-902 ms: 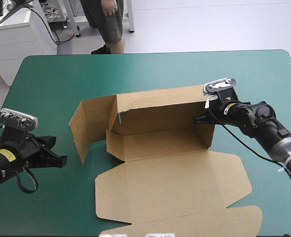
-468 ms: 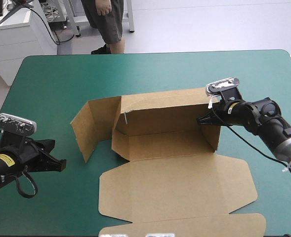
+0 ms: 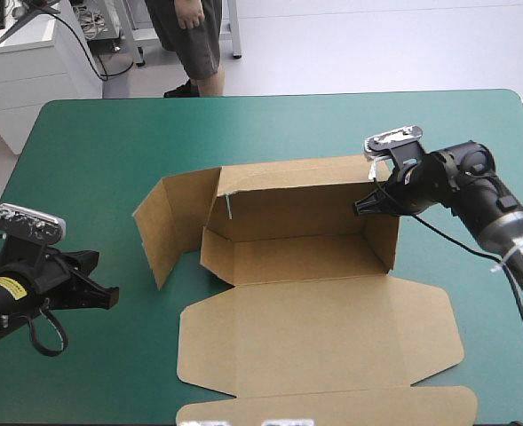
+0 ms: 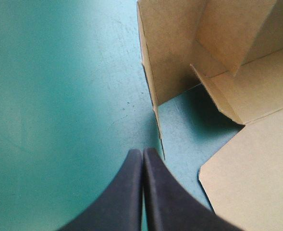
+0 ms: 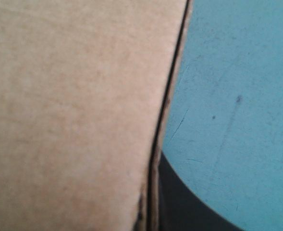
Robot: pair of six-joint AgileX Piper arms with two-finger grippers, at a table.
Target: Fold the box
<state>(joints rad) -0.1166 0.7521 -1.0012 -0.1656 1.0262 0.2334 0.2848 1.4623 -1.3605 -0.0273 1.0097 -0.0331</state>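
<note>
Box (image 3: 314,337) end wall inside right gripper (image 3: 366,207)

Robotics lab, prob. a test bench: teal-green covered worktop (image 3: 110,142), left robot arm (image 3: 8,297) & right robot arm (image 3: 479,200) over it, white cabinet (image 3: 26,71) w/ black cables (image 3: 85,49) behind, pale bare floor (image 3: 376,44).

The box (image 3: 323,328) is plain brown, the cover (image 3: 92,151) plain teal-green, the left end effector (image 4: 142,153) black.

Black left arm (image 3: 17,300) with yellow label (image 3: 8,286), left tool (image 4: 142,153) of black fins
</note>
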